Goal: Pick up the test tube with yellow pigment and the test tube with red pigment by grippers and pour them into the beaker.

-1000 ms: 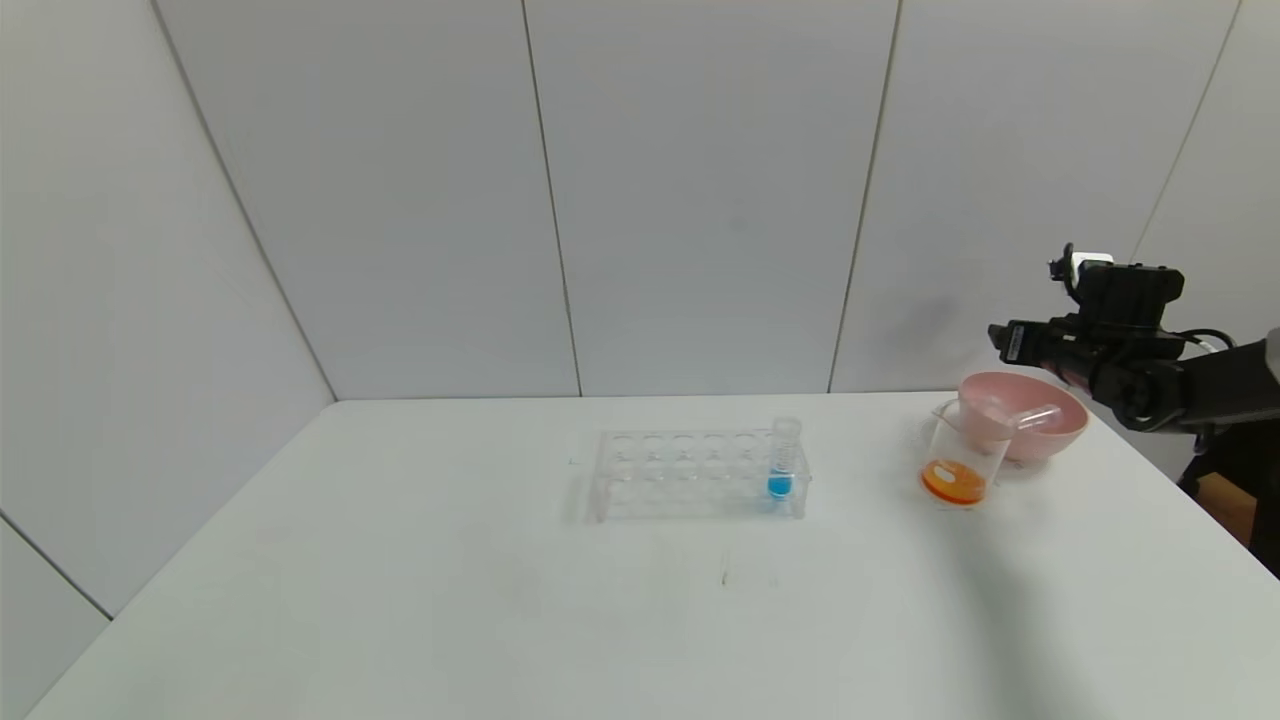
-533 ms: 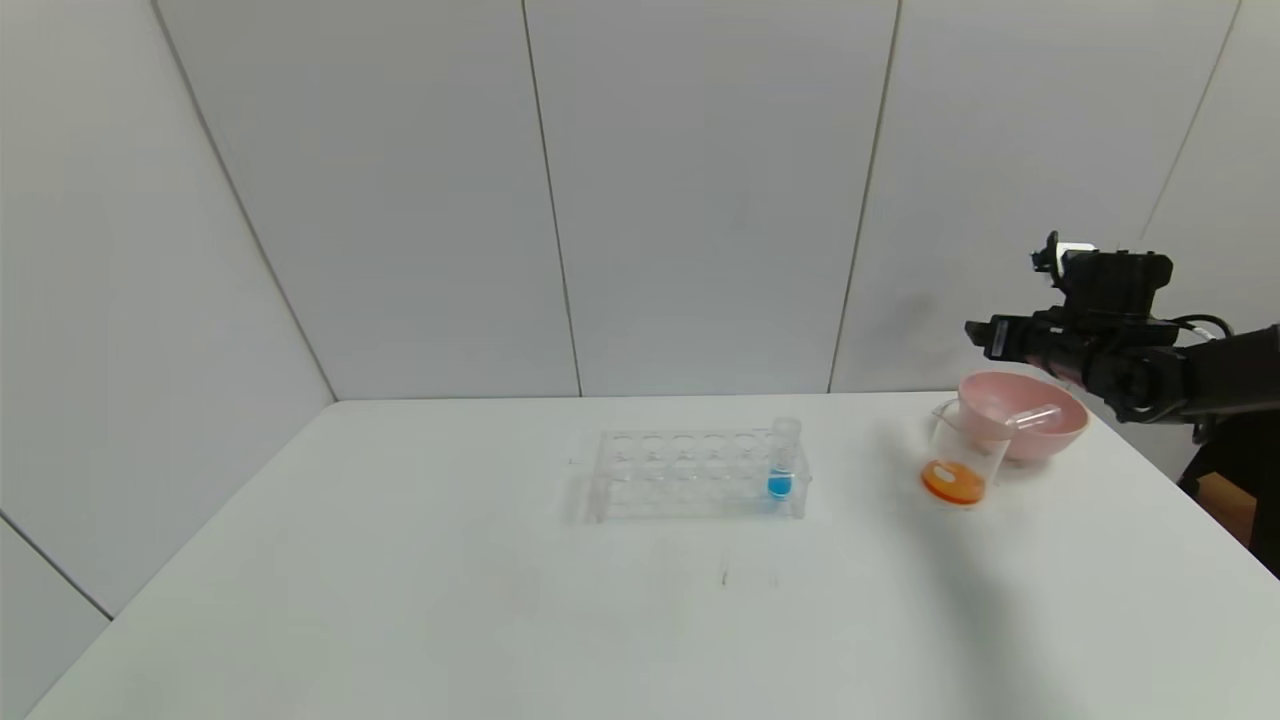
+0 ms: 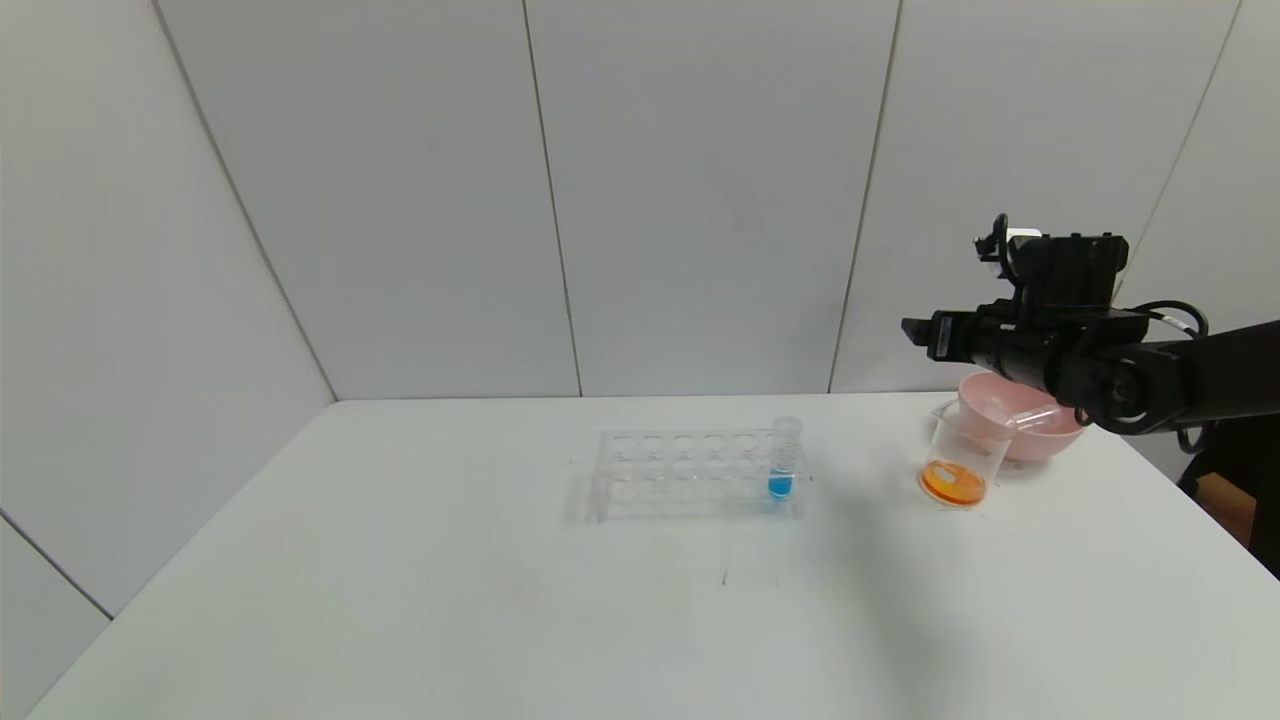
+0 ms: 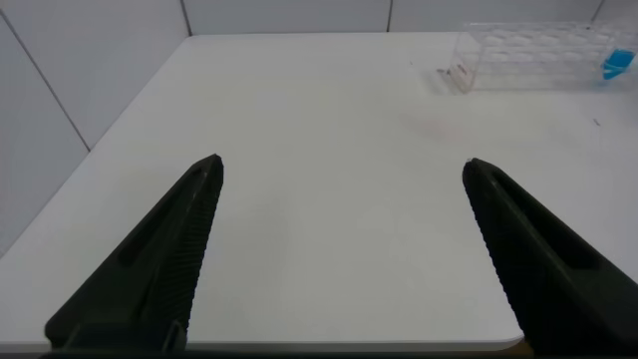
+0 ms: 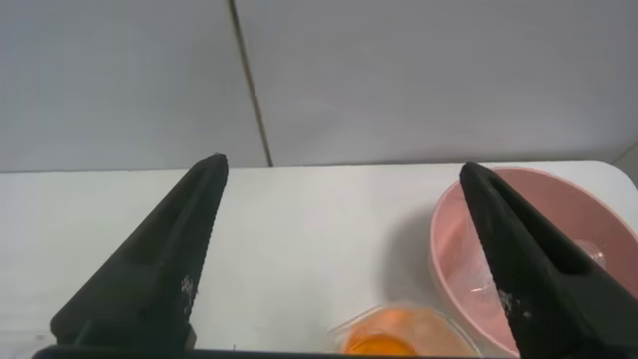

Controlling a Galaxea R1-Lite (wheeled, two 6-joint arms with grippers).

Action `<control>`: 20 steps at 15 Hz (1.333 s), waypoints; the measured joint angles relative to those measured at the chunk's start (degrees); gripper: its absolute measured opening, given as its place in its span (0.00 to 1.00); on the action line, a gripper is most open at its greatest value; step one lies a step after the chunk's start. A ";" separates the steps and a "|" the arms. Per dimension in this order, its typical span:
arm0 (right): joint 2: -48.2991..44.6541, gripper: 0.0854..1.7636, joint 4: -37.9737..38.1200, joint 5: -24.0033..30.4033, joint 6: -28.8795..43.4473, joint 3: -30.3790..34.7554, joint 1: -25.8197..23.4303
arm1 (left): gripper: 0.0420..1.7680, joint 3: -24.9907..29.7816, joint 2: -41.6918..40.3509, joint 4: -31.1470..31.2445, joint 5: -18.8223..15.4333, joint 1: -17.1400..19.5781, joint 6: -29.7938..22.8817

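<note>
Right claw (image 3: 925,338): you have it raised above the bench (image 3: 500,600), up over the beaker and bowl on the right side, pointing toward the rack side. Its fingers are spread wide and grasp nothing; in the right wrist view you see both fingers (image 5: 159,269) with bench, wall, the beaker's top and part of the bowl in view between them.
Left claw (image 4: 339,249): released too, fingers far apart, nothing between them. You see it only in its own wrist view, raised over the bench's left near part, well away from the rack.
Beaker (image 3: 962,462): upright on the bench at the right, just in front of the bowl and touching or nearly touching it; you cannot tell which. It holds a shallow layer of orange liquid (image 3: 953,482). In the right wrist view you catch its rim and the orange just below the claw.
Bowl (image 3: 1040,440): pink, behind the beaker, partly hidden by the right arm. A clear tube (image 3: 1035,416) lies tilted inside it; a second may lie there, but you cannot make it out.
Rack (image 3: 690,475): clear, many-holed, mid-bench, well apart from the beaker.
Blue tube (image 3: 783,460): upright in the rack's right end, blue liquid at its bottom.
Yellow and red tubes: no tube showing yellow or red liquid is visible to you; the only such colour is the orange in the beaker.
</note>
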 joint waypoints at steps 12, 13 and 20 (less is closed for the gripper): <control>-35.50 0.96 -2.99 1.40 -0.96 28.00 5.49 | 0.97 0.00 0.00 0.00 0.00 0.00 0.00; -39.14 0.96 -2.74 1.34 -1.68 29.83 5.72 | 0.97 0.00 0.02 0.00 0.00 0.00 0.00; -61.64 0.96 9.74 -2.77 -4.68 35.23 1.74 | 0.97 0.00 0.02 0.00 0.00 0.00 0.02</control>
